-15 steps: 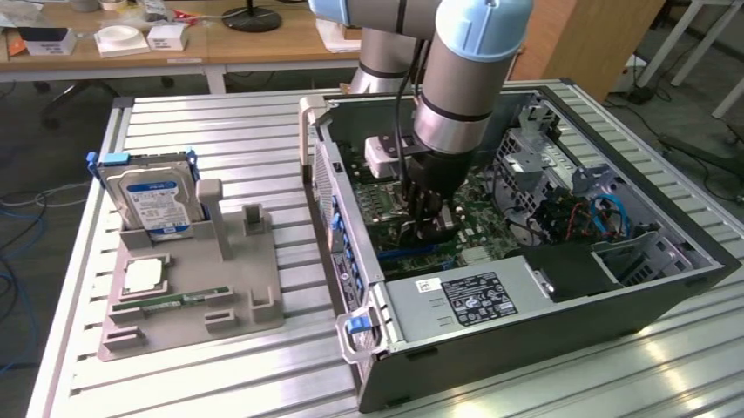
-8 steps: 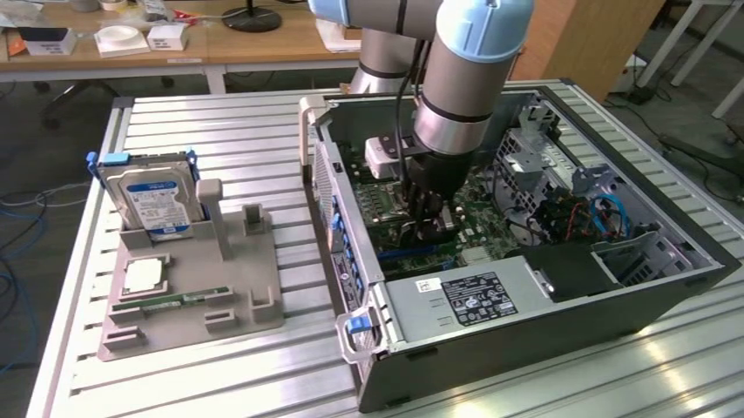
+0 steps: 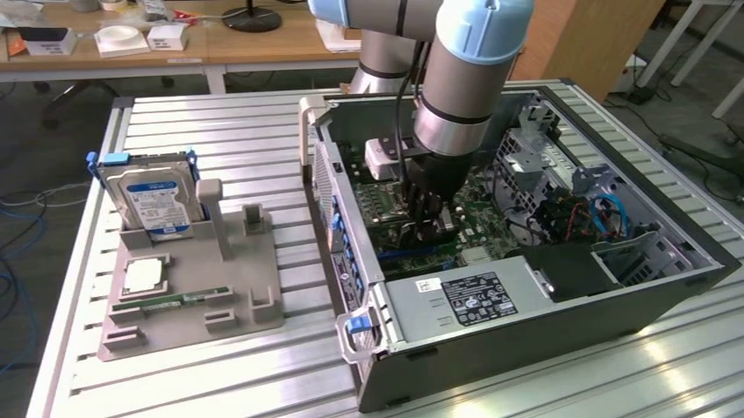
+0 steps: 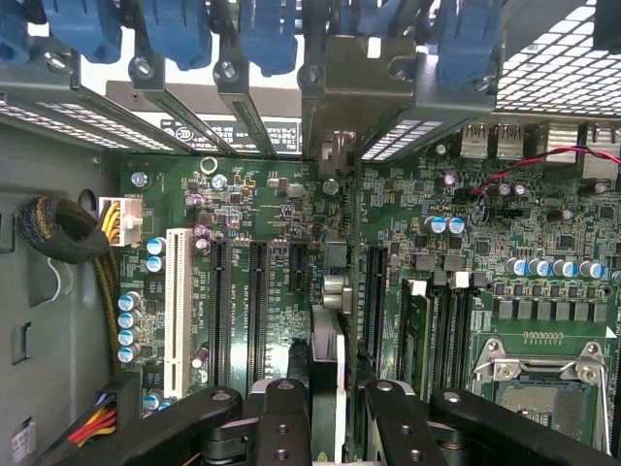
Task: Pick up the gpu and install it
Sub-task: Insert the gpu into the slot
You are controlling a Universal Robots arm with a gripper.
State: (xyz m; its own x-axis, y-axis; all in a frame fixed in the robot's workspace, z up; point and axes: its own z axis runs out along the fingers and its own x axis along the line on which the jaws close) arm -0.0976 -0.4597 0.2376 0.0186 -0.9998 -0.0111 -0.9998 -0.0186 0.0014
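The fingers (image 4: 291,413) were clamped partway on the gpu (image 4: 330,320) — held edge-on over a motherboard (image 4: 543,291) slot. Outward, the gripper (image 3: 428,222) sat inside the computer case (image 3: 558,313) — hard drive (image 3: 152,200) at nine o'clock.

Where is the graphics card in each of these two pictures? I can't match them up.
Exterior view: the gpu stands on edge in the pincer, inside the open computer case, over the green motherboard.
Wrist view: the gpu is seen edge-on, a thin strip between the pincer's fingers.
Shared landmark: the silver processor socket.
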